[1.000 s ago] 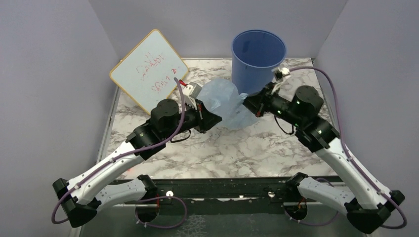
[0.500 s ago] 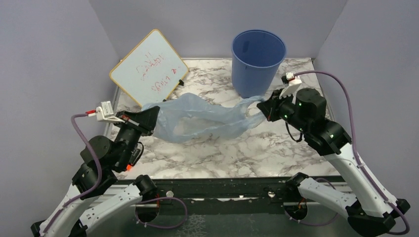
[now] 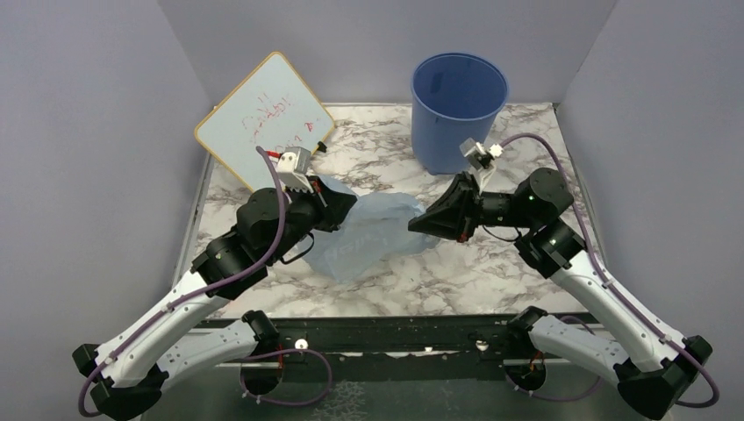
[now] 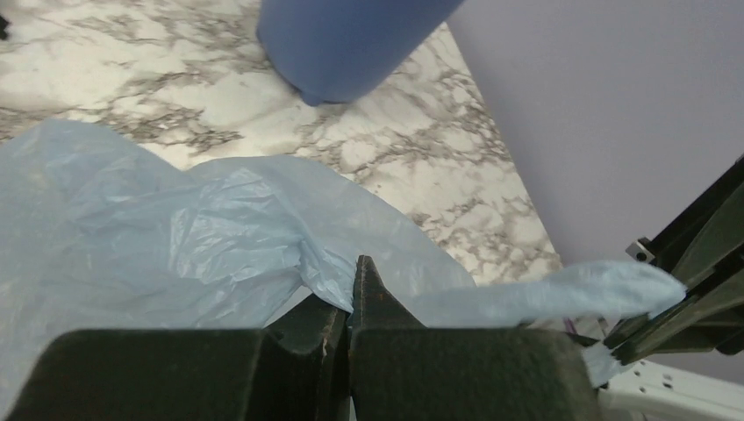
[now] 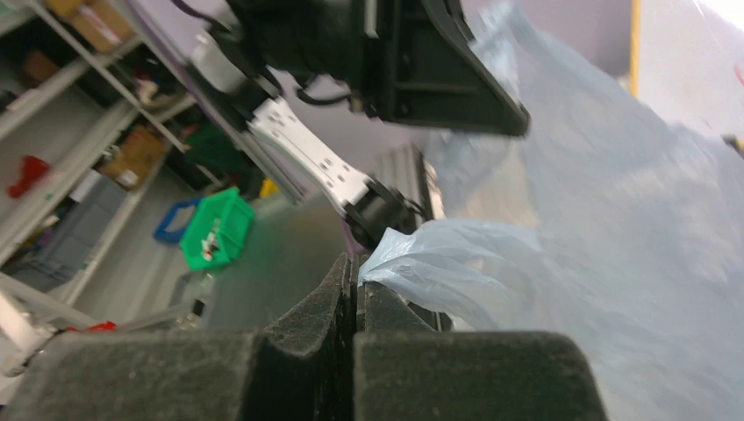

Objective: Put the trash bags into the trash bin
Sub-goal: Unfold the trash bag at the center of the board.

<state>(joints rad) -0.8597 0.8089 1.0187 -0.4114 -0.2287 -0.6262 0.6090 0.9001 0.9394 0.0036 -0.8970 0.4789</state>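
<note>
The thin light-blue trash bag (image 3: pixel 373 232) hangs bunched between my two grippers over the middle of the table. My left gripper (image 3: pixel 349 209) is shut on its left edge; in the left wrist view (image 4: pixel 354 289) the plastic (image 4: pixel 158 228) is pinched between the jaws. My right gripper (image 3: pixel 414 225) is shut on the bag's right edge; in the right wrist view (image 5: pixel 355 272) the bag (image 5: pixel 491 263) bulges from the closed jaws. The blue trash bin (image 3: pixel 459 110) stands upright at the back, behind the right gripper, and shows in the left wrist view (image 4: pixel 351 39).
A white board with red writing (image 3: pixel 263 123) leans at the back left, just behind my left arm. Grey walls enclose the marble table (image 3: pixel 491 263) on three sides. The right wall is close to the bin.
Both grippers have come together toward the table's middle, still holding the bag. The bag, stretched wide half a second ago, is now bunched and slack between them.
</note>
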